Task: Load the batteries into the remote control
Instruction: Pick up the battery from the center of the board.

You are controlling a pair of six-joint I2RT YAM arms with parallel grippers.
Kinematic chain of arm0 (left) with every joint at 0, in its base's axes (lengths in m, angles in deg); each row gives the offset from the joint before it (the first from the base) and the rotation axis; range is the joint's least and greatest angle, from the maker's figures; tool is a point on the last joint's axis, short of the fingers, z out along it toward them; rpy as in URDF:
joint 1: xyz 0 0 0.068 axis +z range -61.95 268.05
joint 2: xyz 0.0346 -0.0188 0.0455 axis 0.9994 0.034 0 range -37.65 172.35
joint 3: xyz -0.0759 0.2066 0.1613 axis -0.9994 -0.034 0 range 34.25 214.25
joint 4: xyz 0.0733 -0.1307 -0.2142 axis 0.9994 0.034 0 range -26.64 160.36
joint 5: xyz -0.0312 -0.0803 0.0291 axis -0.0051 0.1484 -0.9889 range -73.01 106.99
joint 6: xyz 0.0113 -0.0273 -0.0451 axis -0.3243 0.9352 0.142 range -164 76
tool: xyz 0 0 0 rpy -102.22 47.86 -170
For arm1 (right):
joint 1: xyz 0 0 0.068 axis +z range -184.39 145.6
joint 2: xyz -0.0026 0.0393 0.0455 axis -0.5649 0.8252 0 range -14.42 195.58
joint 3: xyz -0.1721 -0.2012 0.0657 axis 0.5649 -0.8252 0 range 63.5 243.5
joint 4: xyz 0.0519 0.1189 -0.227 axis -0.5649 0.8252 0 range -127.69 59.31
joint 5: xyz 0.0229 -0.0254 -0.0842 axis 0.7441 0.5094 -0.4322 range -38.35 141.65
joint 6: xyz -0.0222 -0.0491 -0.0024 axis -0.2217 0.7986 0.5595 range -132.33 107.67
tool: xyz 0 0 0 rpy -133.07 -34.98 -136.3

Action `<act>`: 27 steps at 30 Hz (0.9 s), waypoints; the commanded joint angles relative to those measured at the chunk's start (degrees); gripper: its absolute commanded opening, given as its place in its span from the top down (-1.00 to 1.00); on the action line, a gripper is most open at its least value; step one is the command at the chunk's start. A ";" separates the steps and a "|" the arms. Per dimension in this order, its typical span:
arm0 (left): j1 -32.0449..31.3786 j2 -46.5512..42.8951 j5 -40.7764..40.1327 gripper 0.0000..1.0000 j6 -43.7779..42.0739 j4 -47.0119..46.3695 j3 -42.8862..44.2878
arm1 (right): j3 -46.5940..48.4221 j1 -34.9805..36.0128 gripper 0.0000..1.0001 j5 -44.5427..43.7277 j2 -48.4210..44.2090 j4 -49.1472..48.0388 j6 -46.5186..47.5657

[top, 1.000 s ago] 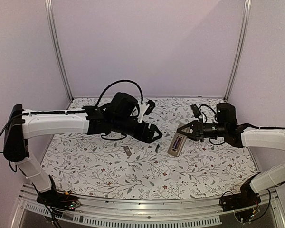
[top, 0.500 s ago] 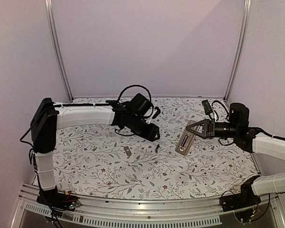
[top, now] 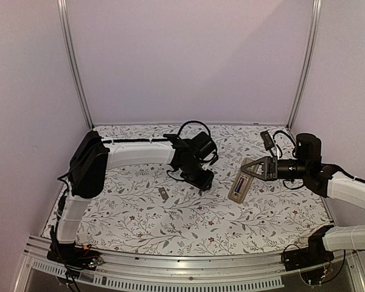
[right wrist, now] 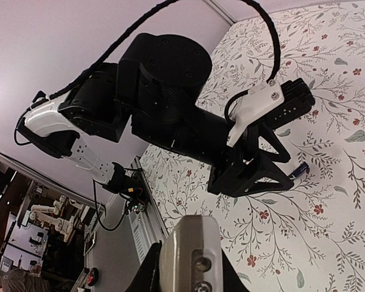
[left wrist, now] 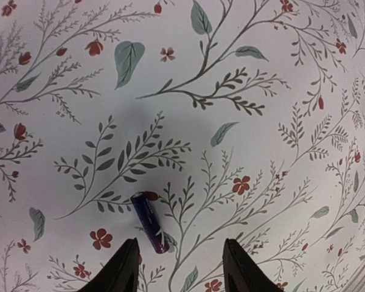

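Note:
One battery [left wrist: 149,222], a slim dark purple cylinder, lies on the flowered tabletop. In the left wrist view it sits just ahead of my left gripper [left wrist: 184,269], nearer its left finger. That gripper is open and empty, its jaws wide apart. In the top view my left gripper [top: 202,180] hovers over the battery at mid-table. The battery's tip [right wrist: 298,171] peeks past the left gripper in the right wrist view. My right gripper [top: 246,173] is shut on the remote control [top: 238,188], holding it tilted above the table. The remote's tan end [right wrist: 190,246] fills the jaws. A dark strip shows in the remote's back. The second battery is not seen apart.
A small flat grey cover piece [top: 163,194] lies on the table left of the battery. The left arm [top: 140,152] stretches across the back left. Metal frame posts stand at the back corners, and the table's front rail [top: 170,267] runs along the near edge.
My left arm has swung right and its gripper has come over the battery. My right gripper has carried the remote a little to the right.

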 commanded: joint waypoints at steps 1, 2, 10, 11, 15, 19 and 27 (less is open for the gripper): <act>-0.74 3.00 -3.15 0.08 0.04 5.07 3.76 | -0.24 -0.28 1.00 -0.74 -1.24 1.54 1.31; -0.72 3.62 -4.78 0.10 0.19 5.74 4.70 | -0.19 -0.26 1.00 -0.74 -1.32 1.50 1.31; -0.85 8.39 -7.82 0.26 0.21 10.02 9.89 | -0.15 -0.25 1.00 -1.08 -1.78 2.81 1.81; -0.82 8.87 -7.81 0.28 0.28 10.16 10.15 | -0.08 -0.22 1.00 -1.09 -1.74 2.95 1.87; -0.73 10.14 -8.62 0.40 0.27 10.64 10.88 | 0.11 -0.28 1.00 -1.10 -1.49 3.58 2.18; -0.63 10.63 -9.56 0.53 0.32 11.44 10.41 | 0.41 -0.28 1.00 -1.42 -1.54 3.59 2.36; 2.00 1.98 -9.20 0.92 0.39 5.84 -0.74 | 2.05 -0.23 1.00 -2.43 0.27 3.17 2.44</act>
